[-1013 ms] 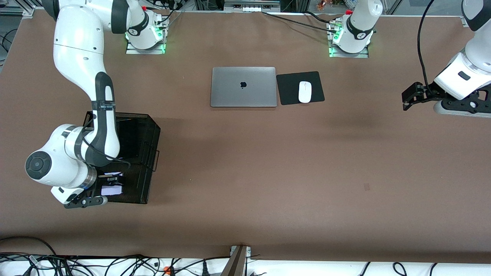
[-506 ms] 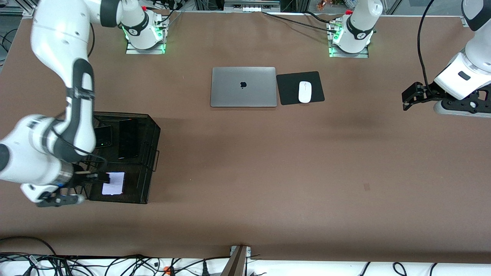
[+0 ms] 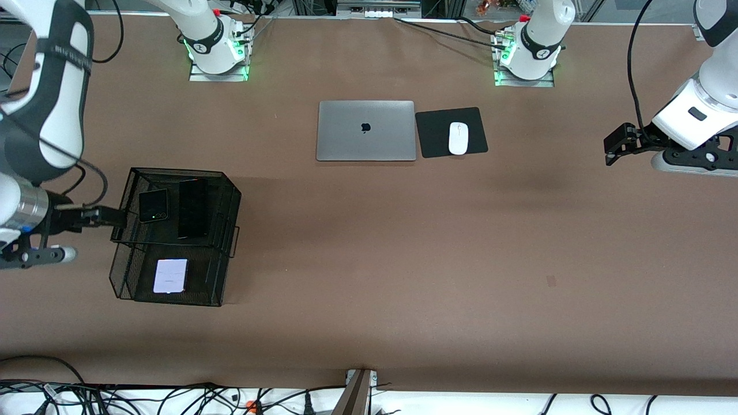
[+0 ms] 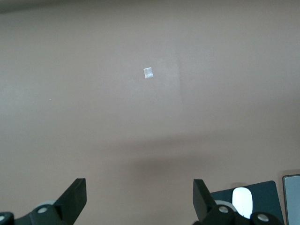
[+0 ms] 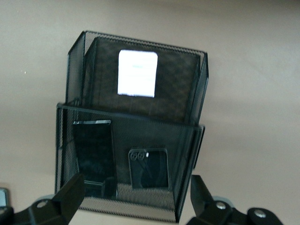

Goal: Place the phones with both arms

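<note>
Front view: a black mesh basket (image 3: pixel 229 199) at the right arm's end of the table holds all three phones — small black phone (image 3: pixel 153 205) beside the long black slab (image 3: pixel 193 207), lavender-white phone (image 3: pixel 170 275) nearer the camera. The right gripper (image 5: pixel 133 194) hangs spread and empty over the basket; the left gripper (image 4: pixel 139 197) waits spread over bare table (image 3: pixel 403 259).

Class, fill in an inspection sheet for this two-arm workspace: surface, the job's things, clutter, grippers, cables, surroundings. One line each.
Surface: brown table, bare in the middle.
Job's things: three phones in the black mesh organizer: small black phone, slim black phone, white phone in the compartment nearest the front camera.
Clutter: closed laptop, white mouse on a black mouse pad.
Grippers: right gripper open, beside the organizer; left gripper open, waiting at its end of the table.
Cables: cable tangle off the table's near edge.
Surroundings: equipment and metal frames beyond the table's far edge.
</note>
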